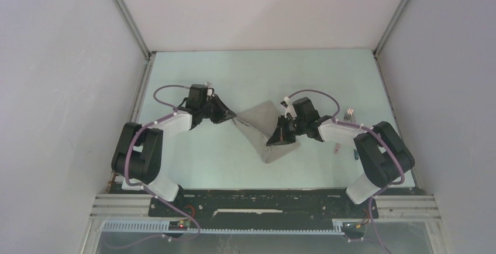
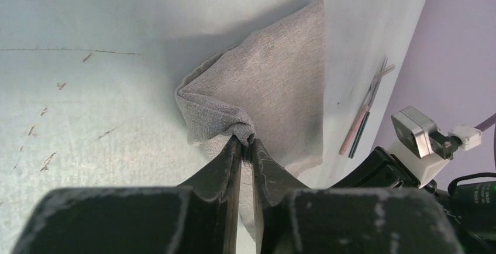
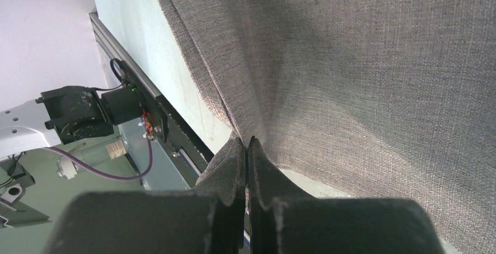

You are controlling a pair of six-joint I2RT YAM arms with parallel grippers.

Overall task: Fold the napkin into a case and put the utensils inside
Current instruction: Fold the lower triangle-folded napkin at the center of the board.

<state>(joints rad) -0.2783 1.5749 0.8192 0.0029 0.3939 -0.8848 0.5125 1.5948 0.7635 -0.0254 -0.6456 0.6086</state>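
left gripper (image 2: 245,143): jaws pinched nearly together on a bunched, rolled fold at the left corner of the napkin (image 2: 275,78). Cloth is wadded right at the tips, so I read it as a grip.
right gripper (image 3: 245,144): closed on the napkin's edge. Fabric runs down into the fingertips and drapes away from them, pulled into tension creases.
napkin position: mid-table (image 1: 234,154), stretched between the two grippers. The left one holds the far-left corner and the right one holds the folded edge near the near end. The near end lies flat on the table, and the part by the right gripper is lifted off it.
napkin shape: partly doubled over, a rough triangle or wedge. Not a narrow pouch yet.
utensils (image 1: 349,113): on the table right of the napkin, beside the right forearm and apart from the cloth. Fork tines point far. The pink and teal handles lie side by side in the left wrist view (image 2: 362,119).
handling, napkin: light, limp woven cloth, matte, probably decent friction on the pads. It won't hold a crease by itself and sags wherever it's unsupported. A bunched pinch like the left one probably catches more than one layer.
where to hold: corners or a straight edge, thin pinch, both arms keeping light tension so the fold line lands straight. Avoid mid-panel grabs, they just wad it up.
handling, utensils: thin, rigid, low profile, likely slippery metal. Take them across the handle.
risk: the layers shift when the cloth is let go. The left wad may unroll crooked.
progress: early to mid fold, utensils not yet inserted.
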